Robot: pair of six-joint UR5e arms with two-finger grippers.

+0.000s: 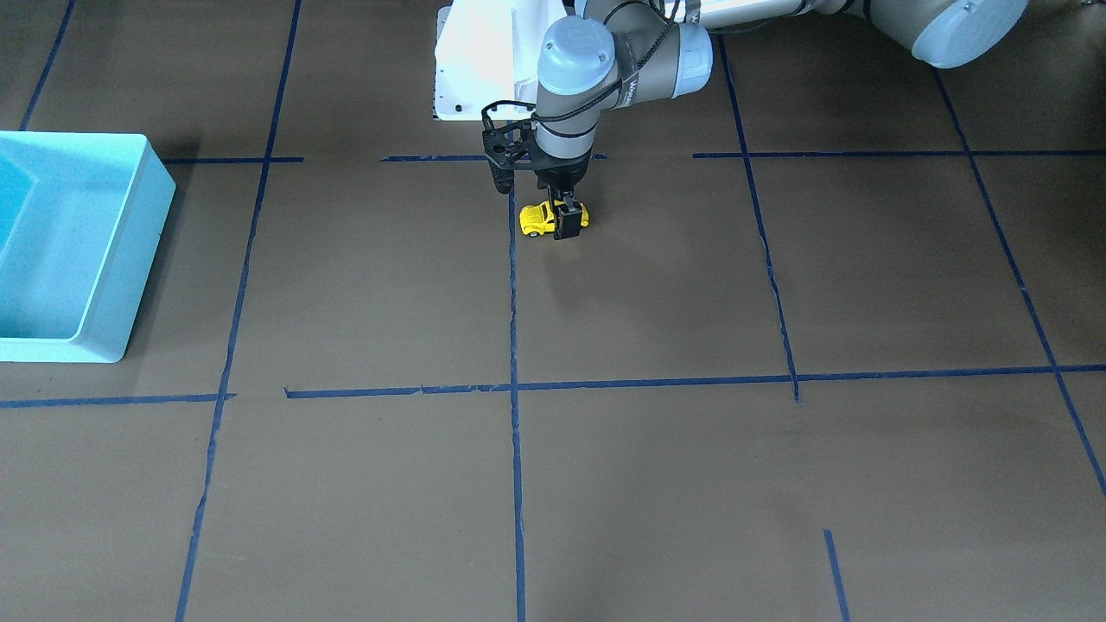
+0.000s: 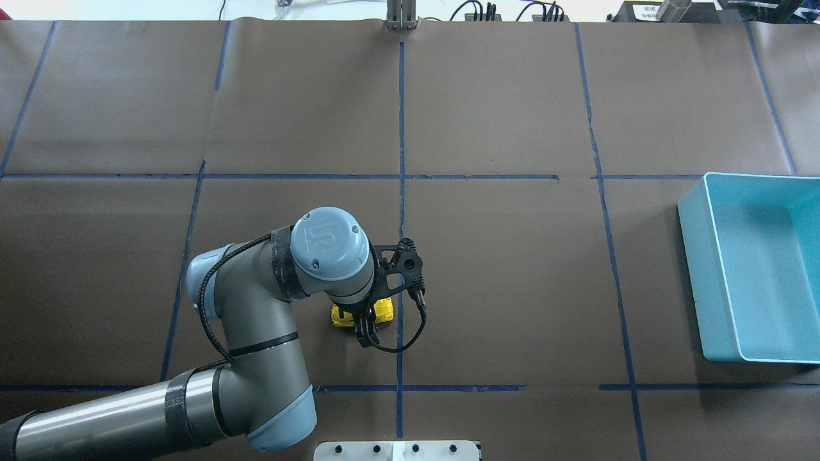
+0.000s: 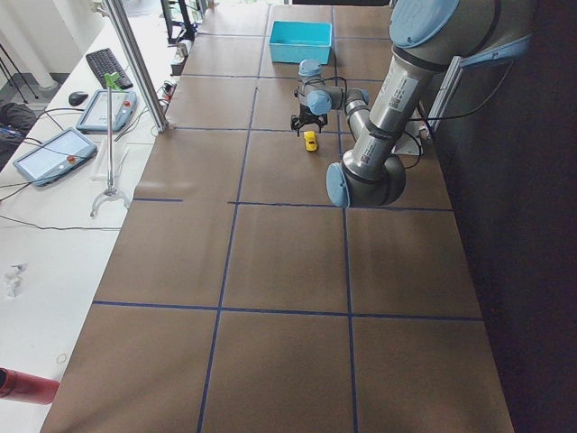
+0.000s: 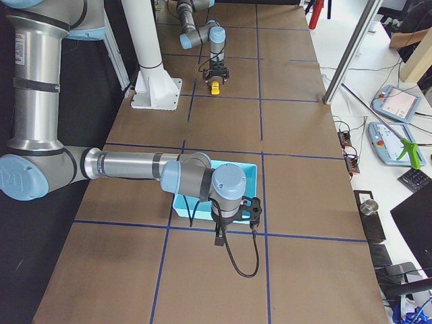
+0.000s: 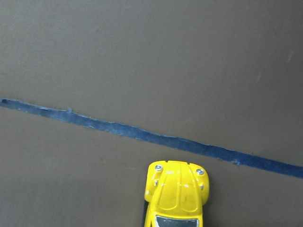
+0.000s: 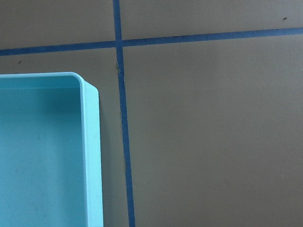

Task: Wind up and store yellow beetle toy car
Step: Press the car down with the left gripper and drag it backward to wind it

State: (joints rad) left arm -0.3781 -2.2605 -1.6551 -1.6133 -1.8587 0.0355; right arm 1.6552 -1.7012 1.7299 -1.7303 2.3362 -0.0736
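Note:
The yellow beetle toy car (image 1: 536,218) stands on the brown table near the robot's base, beside a blue tape line. My left gripper (image 1: 568,216) points straight down over it, one black finger in front of the car's middle and the other behind, open and not gripping it. From overhead the car (image 2: 383,310) peeks out under the left wrist. The left wrist view shows only the car's hood (image 5: 176,194). My right gripper (image 4: 229,219) hangs at the turquoise bin's (image 4: 250,169) edge; I cannot tell whether it is open or shut.
The turquoise bin (image 2: 695,269) sits at the table's right side, far from the car, and holds nothing I can see; its corner shows in the right wrist view (image 6: 92,156). A white base plate (image 1: 458,78) lies just behind the left gripper.

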